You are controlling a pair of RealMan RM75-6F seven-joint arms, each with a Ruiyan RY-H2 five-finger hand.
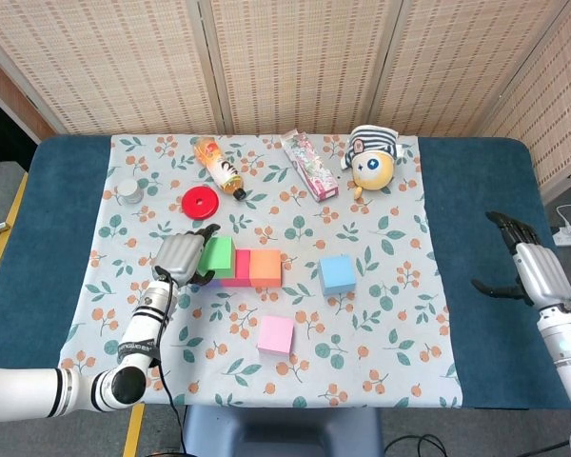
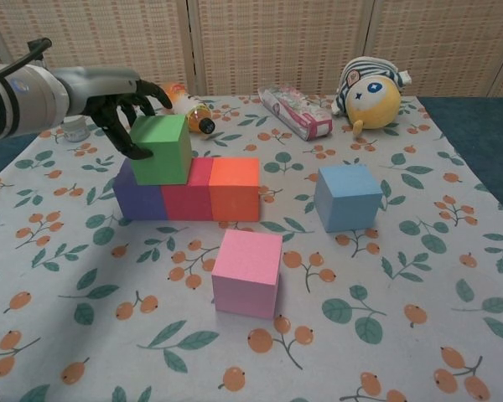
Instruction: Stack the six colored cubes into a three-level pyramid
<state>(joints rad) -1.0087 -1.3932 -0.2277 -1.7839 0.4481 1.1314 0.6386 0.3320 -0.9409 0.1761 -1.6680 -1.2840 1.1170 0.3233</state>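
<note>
A purple cube [image 2: 138,197], a red cube [image 2: 187,194] and an orange cube [image 2: 234,188] stand in a tight row on the floral cloth. The green cube [image 2: 162,149] rests on top, across the purple and red ones. My left hand [image 2: 117,96] is at the green cube's left side, fingers spread, its fingertips touching that cube's left and back edges. In the head view, the left hand [image 1: 178,255] hides most of the purple cube. The blue cube [image 2: 347,197] stands alone to the right, the pink cube [image 2: 247,272] in front. My right hand [image 1: 533,267] hovers open over the table's right edge.
At the back of the cloth lie a bottle [image 1: 220,167], a red disc [image 1: 201,202], a pink patterned box [image 1: 310,166] and a round plush toy [image 1: 371,159]. A small jar [image 1: 128,192] sits at the far left.
</note>
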